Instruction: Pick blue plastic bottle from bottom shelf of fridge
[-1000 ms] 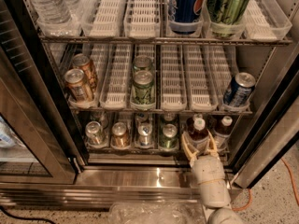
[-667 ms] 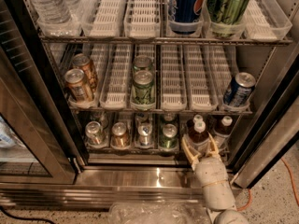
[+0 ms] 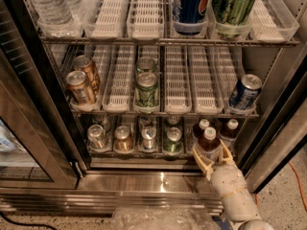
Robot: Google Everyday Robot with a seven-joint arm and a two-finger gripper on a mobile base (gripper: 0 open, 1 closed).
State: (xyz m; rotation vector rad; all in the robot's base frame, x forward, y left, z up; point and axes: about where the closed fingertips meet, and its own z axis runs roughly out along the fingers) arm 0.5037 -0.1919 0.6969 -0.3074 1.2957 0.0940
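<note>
The gripper [image 3: 211,156] has edged rightward, fingers apart around the blue plastic bottle [image 3: 209,142].

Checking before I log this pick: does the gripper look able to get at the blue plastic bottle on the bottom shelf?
Probably yes: the gripper is at the blue plastic bottle, open fingers either side, with nothing between them.

cream end effector [image 3: 210,154] at brown bottle [image 3: 209,139]

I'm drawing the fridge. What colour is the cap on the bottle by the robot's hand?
White cap, camera view. The hand is at that bottle, bottom shelf.
</note>
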